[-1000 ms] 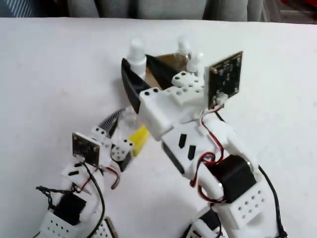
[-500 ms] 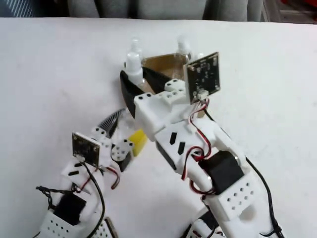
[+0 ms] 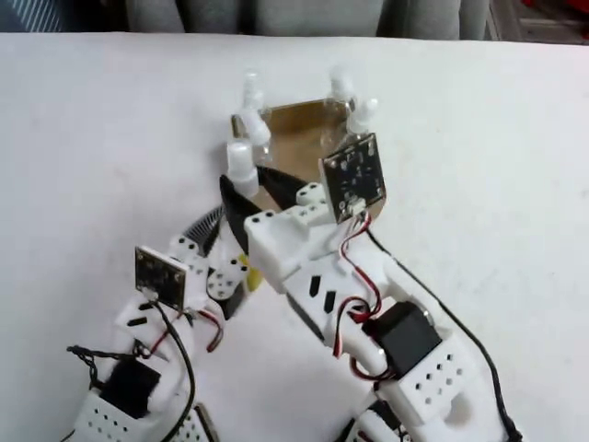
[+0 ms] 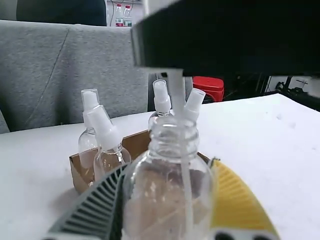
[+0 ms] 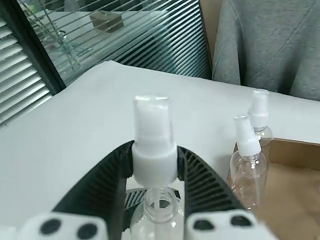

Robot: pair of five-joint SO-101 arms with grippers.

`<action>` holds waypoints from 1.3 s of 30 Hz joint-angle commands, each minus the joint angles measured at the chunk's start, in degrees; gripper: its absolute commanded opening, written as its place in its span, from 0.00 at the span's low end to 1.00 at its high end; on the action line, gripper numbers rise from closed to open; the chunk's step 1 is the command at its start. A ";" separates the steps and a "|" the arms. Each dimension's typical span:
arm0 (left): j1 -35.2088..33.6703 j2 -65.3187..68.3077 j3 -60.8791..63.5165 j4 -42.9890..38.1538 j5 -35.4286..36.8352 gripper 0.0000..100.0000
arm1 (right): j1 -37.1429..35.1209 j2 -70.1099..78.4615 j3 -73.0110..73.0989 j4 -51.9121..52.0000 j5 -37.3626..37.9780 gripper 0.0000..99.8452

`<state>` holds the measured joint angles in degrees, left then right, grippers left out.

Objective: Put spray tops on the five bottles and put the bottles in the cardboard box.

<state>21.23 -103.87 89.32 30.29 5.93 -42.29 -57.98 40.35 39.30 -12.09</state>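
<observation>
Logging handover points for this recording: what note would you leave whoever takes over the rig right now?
Grippers: the left gripper is shut on the open bottle, held upright in front of the cardboard box. The right gripper is shut on the spray top, directly above that bottle's neck, with the tube already inside it.
Done: four capped bottles stand at the box; I cannot tell whether all are inside.
Left: seat this top, then box the fifth bottle.
</observation>
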 commanded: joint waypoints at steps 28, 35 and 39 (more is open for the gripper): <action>0.13 -1.10 3.52 -9.14 -0.35 0.02 | 0.48 -1.36 -19.34 16.04 8.26 0.03; 0.13 -1.10 3.52 -9.23 -0.35 0.02 | 13.23 4.00 -19.43 11.38 8.79 0.01; 0.13 -1.10 3.52 -9.32 -0.35 0.02 | 16.75 12.35 -19.43 11.03 8.35 0.02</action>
<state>20.97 -103.87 93.71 23.16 5.85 -27.43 -49.80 23.38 51.60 -4.26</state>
